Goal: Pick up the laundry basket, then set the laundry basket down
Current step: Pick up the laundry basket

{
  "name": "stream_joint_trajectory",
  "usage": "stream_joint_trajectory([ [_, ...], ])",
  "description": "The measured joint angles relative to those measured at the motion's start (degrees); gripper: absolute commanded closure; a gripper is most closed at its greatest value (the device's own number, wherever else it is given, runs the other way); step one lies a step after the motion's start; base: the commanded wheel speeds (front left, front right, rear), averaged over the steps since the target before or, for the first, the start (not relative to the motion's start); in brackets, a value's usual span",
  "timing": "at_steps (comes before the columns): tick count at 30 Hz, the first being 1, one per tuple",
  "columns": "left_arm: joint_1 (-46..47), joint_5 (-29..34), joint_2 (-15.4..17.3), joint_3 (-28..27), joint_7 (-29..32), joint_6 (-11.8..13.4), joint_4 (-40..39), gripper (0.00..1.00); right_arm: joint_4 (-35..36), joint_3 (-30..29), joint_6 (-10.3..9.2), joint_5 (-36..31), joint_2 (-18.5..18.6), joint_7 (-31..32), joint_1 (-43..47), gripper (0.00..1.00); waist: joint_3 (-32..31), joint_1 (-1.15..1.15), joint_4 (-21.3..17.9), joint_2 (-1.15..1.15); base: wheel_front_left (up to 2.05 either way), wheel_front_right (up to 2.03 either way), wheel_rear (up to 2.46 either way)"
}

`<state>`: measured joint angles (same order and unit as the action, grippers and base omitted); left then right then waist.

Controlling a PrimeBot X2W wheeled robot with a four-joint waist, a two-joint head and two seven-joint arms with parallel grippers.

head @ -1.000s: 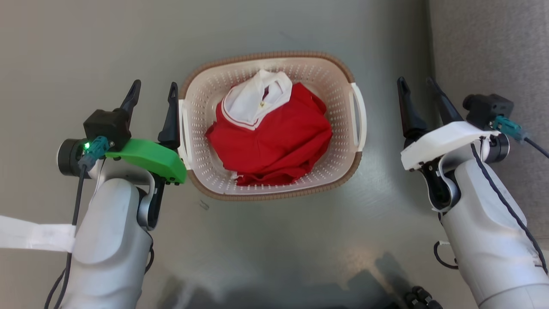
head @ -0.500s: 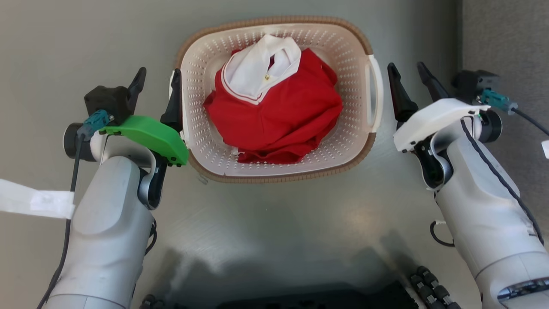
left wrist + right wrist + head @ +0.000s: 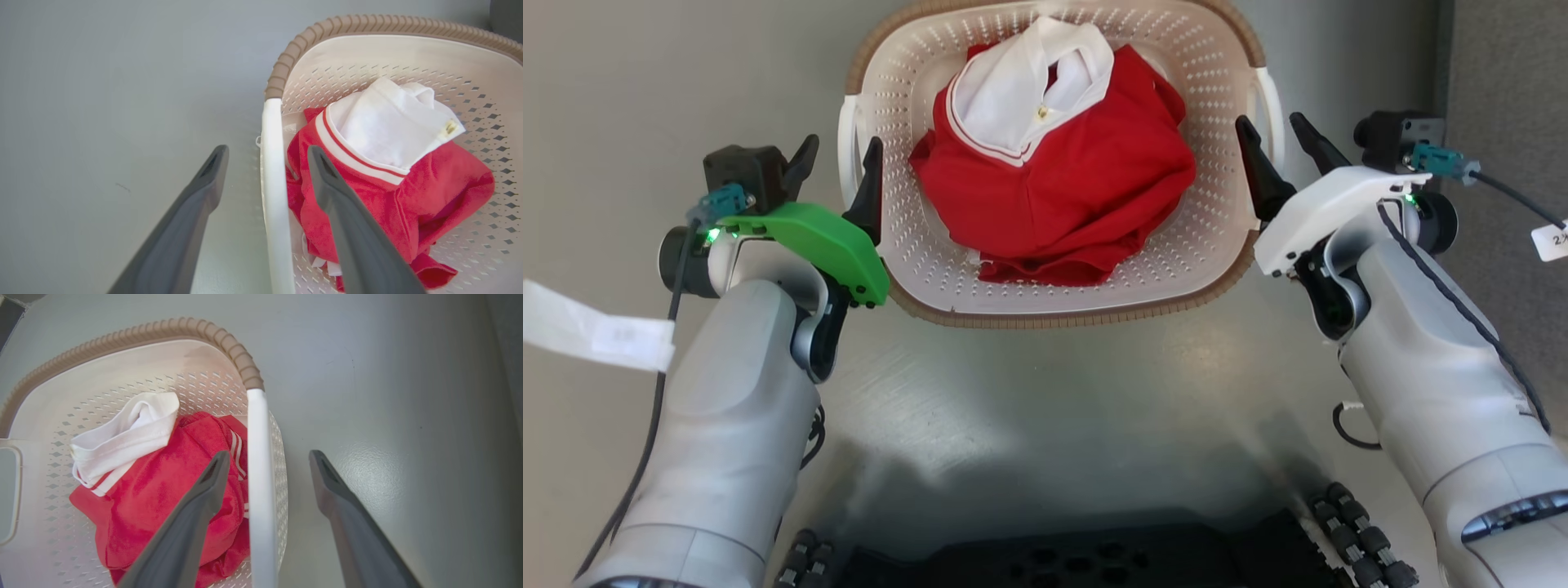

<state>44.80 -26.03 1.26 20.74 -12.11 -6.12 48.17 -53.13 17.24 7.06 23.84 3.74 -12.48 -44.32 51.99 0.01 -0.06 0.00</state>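
Sitting on the grey floor (image 3: 1045, 425), the basket (image 3: 1062, 298) is carrying a bundled red shirt (image 3: 1062, 188) with a white collar, and a lift from here is looking risky in a few ways. If one arm is rising faster than the other, the basket is likely to be tipping and the shirt sliding toward the lower end. If the claws are closing off-centre on the thin white handles, the light plastic may be twisting or slipping out between the smooth dark fingers. The inner finger on each side is also reaching inside the basket wall, close to the shirt, so closing could be pinching cloth along with plastic.

The left claw (image 3: 841, 155) is hanging released at the basket's left side, its fingers straddling the left handle (image 3: 273, 171), one outside the basket and one inside. The right claw (image 3: 1267, 131) is likewise spread wide at the basket's right side, straddling the right handle (image 3: 258, 477). Neither claw is gripping anything yet; each handle is lying in the gap between the fingers, apparently untouched.
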Motion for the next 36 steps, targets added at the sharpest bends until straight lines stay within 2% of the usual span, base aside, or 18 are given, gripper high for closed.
stream_joint_trajectory([
  [13, 5.03, -4.35, -0.05, 3.46, 2.52, -0.49, 5.36, 0.01, -3.37, 3.22, 0.01, 2.98, 0.02, 0.43, -4.60, 0.00, 4.05, 0.00, -0.02, 0.00, 0.00, 0.00, 0.00],
  [15, 5.28, -5.09, -0.05, 4.12, 3.24, -0.51, 6.69, 0.13, -4.21, 4.27, 0.01, 4.69, 0.02, 0.77, -4.69, 0.00, 4.28, 0.00, -0.03, 0.00, 0.00, 0.00, 0.00],
  [16, 5.42, -5.14, -0.05, 4.46, 3.25, -0.54, 7.01, 0.28, -4.31, 4.66, 0.01, 5.08, 0.02, 0.77, -4.70, 0.02, 4.34, 0.00, -0.01, 0.00, 0.00, 0.00, 0.00],
  [17, 5.58, -5.52, -0.05, 4.82, 3.25, -0.69, 7.14, 0.47, -4.35, 5.00, 0.01, 5.34, 0.02, 0.77, -4.76, 0.05, 4.39, 0.00, 0.00, 0.00, 0.00, 0.00, 0.00],
  [18, 5.75, -5.78, -0.05, 5.11, 3.27, -0.69, 7.24, 0.54, -4.37, 5.28, 0.01, 5.64, 0.01, 0.76, -4.88, 0.17, 4.44, 0.00, 0.02, 0.00, 0.00, 0.00, 0.00],
  [20, 6.00, -6.16, -0.19, 5.48, 3.32, -0.98, 7.39, 0.89, -4.50, 5.76, 0.01, 6.50, 0.01, 0.76, -5.33, 0.59, 4.52, 0.00, 0.07, 0.00, 0.00, 0.00, 0.00],
  [21, 6.16, -6.34, -0.29, 5.66, 3.31, -1.00, 7.46, 1.00, -4.66, 5.99, 0.01, 6.88, 0.02, 0.76, -5.71, 0.79, 4.55, 0.00, 0.09, 0.00, 0.00, 0.00, 0.00],
  [22, 6.39, -6.60, -0.40, 5.79, 3.21, -1.00, 7.55, 1.00, -4.77, 6.22, 0.01, 7.04, 0.02, 0.76, -6.01, 1.00, 4.58, 0.00, 0.11, 0.00, 0.00, 0.00, 0.00],
  [36, 7.76, -9.29, -0.41, 9.15, 1.71, -0.99, 10.29, 1.00, -7.20, 9.14, -0.02, 8.90, -0.19, 0.41, -7.41, 1.00, 3.73, 0.00, 0.13, 0.00, 0.00, 0.00, 0.00],
])
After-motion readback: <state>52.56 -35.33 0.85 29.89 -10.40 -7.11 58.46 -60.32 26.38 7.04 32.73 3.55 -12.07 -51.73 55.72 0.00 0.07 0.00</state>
